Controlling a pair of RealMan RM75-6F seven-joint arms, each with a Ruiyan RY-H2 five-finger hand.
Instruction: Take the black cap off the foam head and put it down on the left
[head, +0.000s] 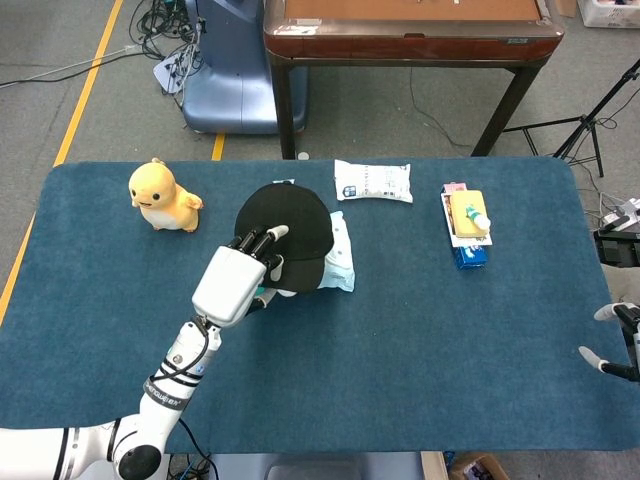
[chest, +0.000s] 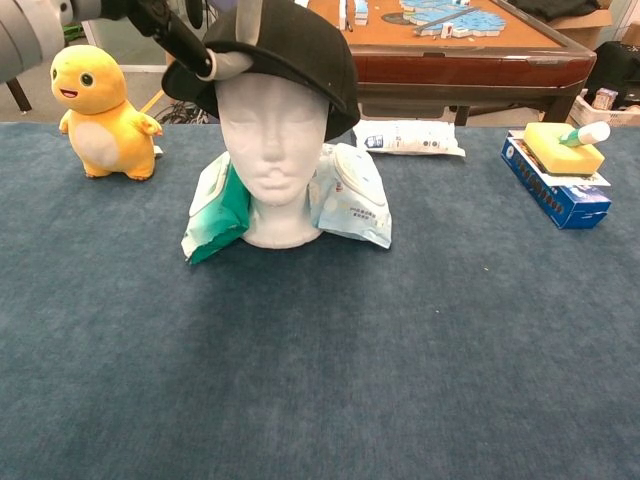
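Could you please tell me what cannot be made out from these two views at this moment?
- Left hand grip: the chest view's top edge crops the fingers on the black cap; in the head view the cap hides part of the grip.
- Foam head: in the head view the cap covers nearly all of it.
- Right hand: cut by the head view's right edge, so its pose is unclear.
- Packet print: too small to read.
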